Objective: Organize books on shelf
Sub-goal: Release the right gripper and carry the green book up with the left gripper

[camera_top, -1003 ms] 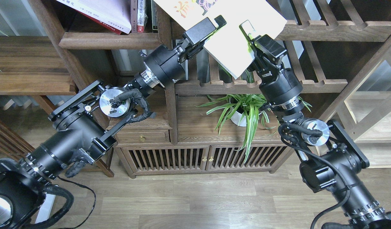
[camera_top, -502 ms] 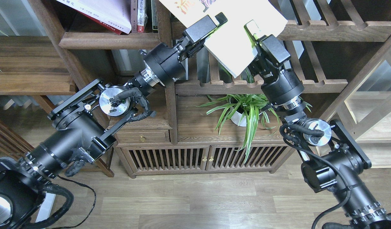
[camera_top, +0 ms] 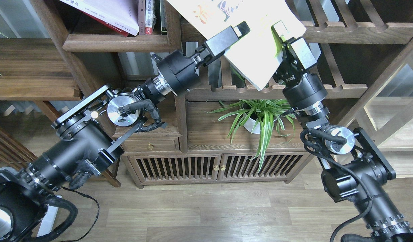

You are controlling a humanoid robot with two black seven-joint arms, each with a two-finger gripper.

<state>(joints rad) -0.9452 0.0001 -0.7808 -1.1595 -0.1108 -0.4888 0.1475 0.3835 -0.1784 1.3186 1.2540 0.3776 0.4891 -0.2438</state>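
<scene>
**Book held by the left arm as the right lets go in front of the shelf**

Wood-plank flooring and a dark-brown shelf [camera_top: 179,111] fill the head view. One pale, yellow-green-tinged book [camera_top: 256,50] with coloured lettering at its top hangs tilted in the air, between the two end effectors and in front of the notched slatted racks. The left end effector [camera_top: 238,32] meets the book's left edge; its fingers seem to be clamped on that edge, though the far finger is hidden behind the cover. The right end effector [camera_top: 279,30] is opening at the book's right edge, with one pale finger lying on the cover.

Up and to the left of the left end effector, two more books, a white one [camera_top: 109,11] over a dark red one [camera_top: 107,26], lie slanted on a solid board, beside a few narrow upright spines [camera_top: 149,16]. Below both end effectors a spider plant [camera_top: 260,117] stands in a white pot on the cabinet top, above a small drawer [camera_top: 149,145] and slatted doors.

The step in hand looks like letting go of the book with the right end effector while the left keeps hold. Next, the left arm would need to carry the book away alone and keep its lower corner clear of the slats and plant leaves.
</scene>
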